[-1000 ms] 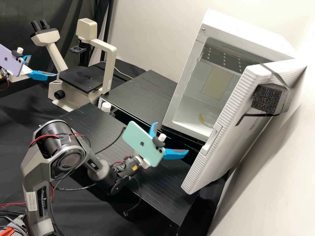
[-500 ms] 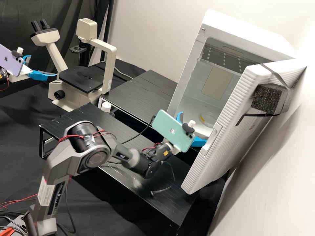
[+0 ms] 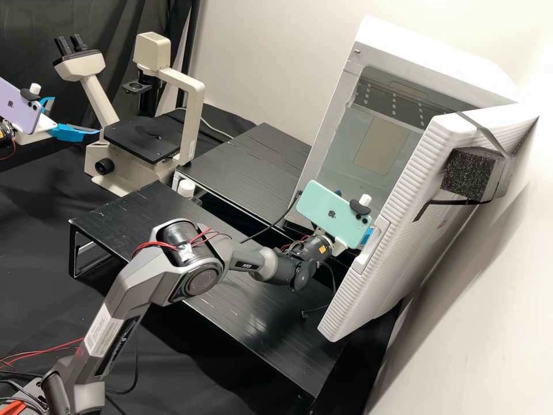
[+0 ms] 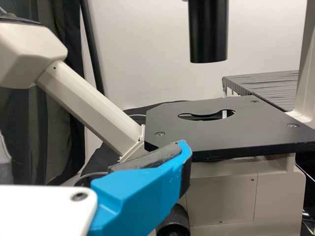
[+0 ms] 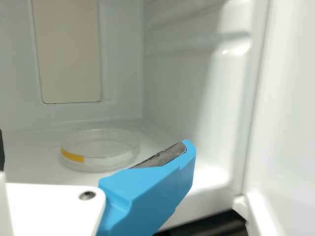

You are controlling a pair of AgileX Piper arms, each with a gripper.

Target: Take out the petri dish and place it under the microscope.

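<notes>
In the high view the left gripper (image 3: 76, 115) stands open beside the black microscope stage (image 3: 138, 140). The left wrist view has the left gripper (image 4: 96, 152) close in front of the stage (image 4: 266, 130) with its round opening. At the mouth of the white cabinet, the right gripper (image 3: 366, 237) is partly hidden behind a green phone. From the right wrist, the right gripper (image 5: 94, 147) is open inside the cabinet, nothing between its fingers. The clear petri dish (image 5: 106, 147), with a yellow strip on its side, lies flat on the cabinet floor farther in.
The cabinet's ribbed door (image 3: 391, 230) stands open close to the right gripper. A black platform (image 3: 247, 167) lies between microscope and cabinet, with a lower one (image 3: 135, 216) in front under the right arm. Over the stage hangs the microscope's black tube (image 4: 209, 32).
The right arm has moved rightward and into the cabinet opening, its gripper now in front of where the dish showed in the high view. The left arm has kept still.
</notes>
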